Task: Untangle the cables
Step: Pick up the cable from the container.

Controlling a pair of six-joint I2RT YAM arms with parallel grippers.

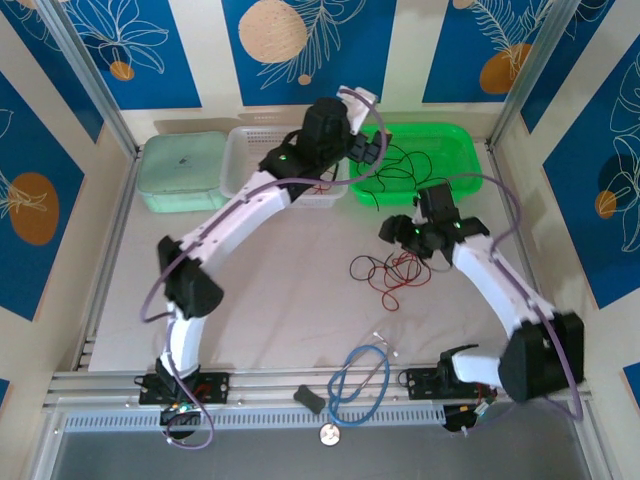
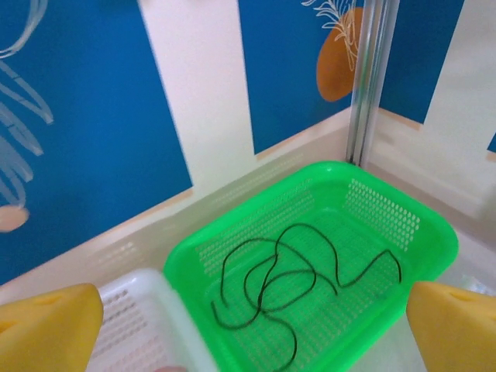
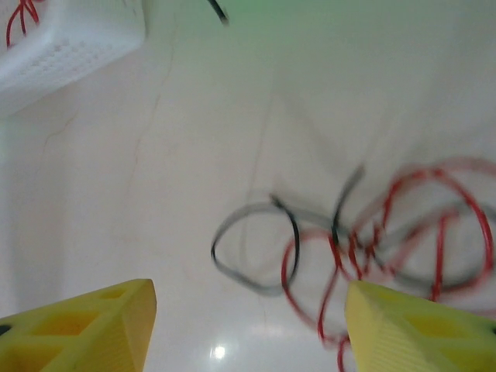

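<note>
Top view, green perforated plastic basket (image 1: 464,150) at far counter (image 1: 280,295) edge, thin black wire (image 1: 400,165) coiled inside, left end effector (image 1: 372,150) over basket's left rim, red-and-black wire tangle (image 1: 390,272) on counter near side of basket, right end effector (image 1: 395,233) between basket and tangle, left wrist, yellow fingers (image 2: 46,325) spread wide, nothing held, right wrist, fingers (image 3: 85,325) spread wide, nothing held, tangle blurred.

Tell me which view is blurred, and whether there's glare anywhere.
Right wrist: motion blur smears the red and black cables, and a small glare spot sits on the table near the bottom edge. Left wrist: sharp, the black cable in the green basket reads crisply. Top external: even light, no harsh shadows or strong glare.
</note>
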